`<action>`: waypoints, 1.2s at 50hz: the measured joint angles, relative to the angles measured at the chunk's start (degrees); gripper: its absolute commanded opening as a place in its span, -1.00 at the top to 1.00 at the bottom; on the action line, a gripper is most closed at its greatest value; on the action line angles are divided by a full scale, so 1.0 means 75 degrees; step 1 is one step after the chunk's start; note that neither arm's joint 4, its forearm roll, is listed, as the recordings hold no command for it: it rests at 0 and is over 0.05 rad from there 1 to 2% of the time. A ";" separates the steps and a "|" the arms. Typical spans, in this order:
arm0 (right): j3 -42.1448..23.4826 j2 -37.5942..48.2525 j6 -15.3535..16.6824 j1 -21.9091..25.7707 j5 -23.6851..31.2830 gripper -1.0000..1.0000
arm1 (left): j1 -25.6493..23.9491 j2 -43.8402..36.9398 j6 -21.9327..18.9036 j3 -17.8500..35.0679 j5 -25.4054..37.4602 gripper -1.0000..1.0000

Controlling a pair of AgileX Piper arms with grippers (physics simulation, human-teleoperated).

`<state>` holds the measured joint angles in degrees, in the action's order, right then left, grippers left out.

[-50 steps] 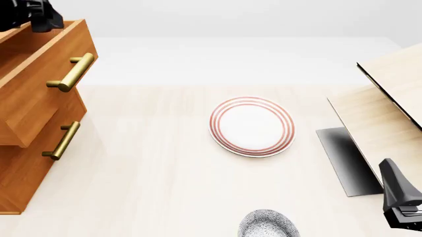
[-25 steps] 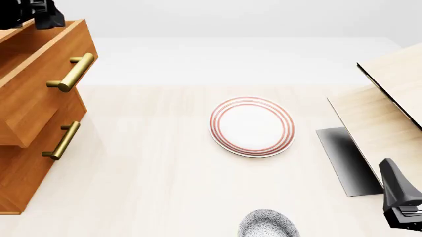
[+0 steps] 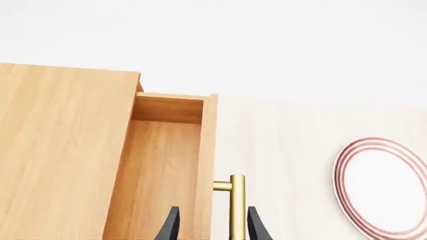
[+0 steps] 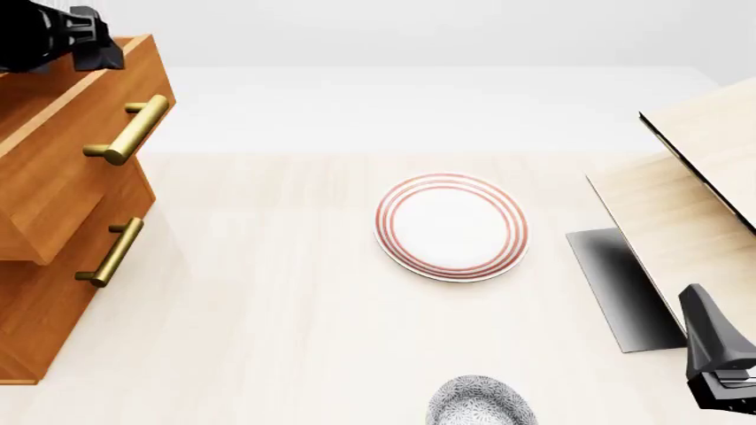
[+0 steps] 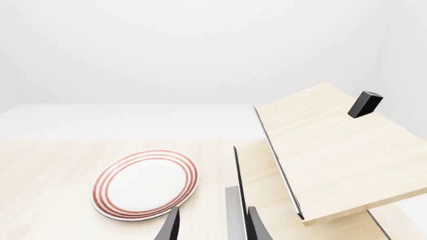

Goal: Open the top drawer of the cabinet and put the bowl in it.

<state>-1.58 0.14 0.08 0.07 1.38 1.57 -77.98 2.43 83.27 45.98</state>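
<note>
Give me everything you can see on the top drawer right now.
The top drawer is an orange-brown wooden box, pulled partway out of the cabinet. The left wrist view shows its open cavity, which looks empty, with lighter wood inside. Its front panel carries a brass bar handle on two posts. The left gripper hangs above the drawer's front edge, fingers apart astride the handle line, touching nothing visible. The bowl sits on the table, far from it.
</note>
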 measured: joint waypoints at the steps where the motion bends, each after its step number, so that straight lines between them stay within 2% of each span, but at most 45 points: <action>1: 0.0000 0.0000 0.0000 0.0000 0.0000 -1.00 | 0.0001 -0.0003 -0.0001 -0.0003 0.0015 -1.00; 60: 0.0000 0.0000 0.0000 0.0000 0.0000 -1.00 | -0.0179 -0.0205 0.0127 -0.0631 -0.0212 -1.00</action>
<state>-1.58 0.14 0.08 0.07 1.38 0.23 -79.52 3.38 78.54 44.39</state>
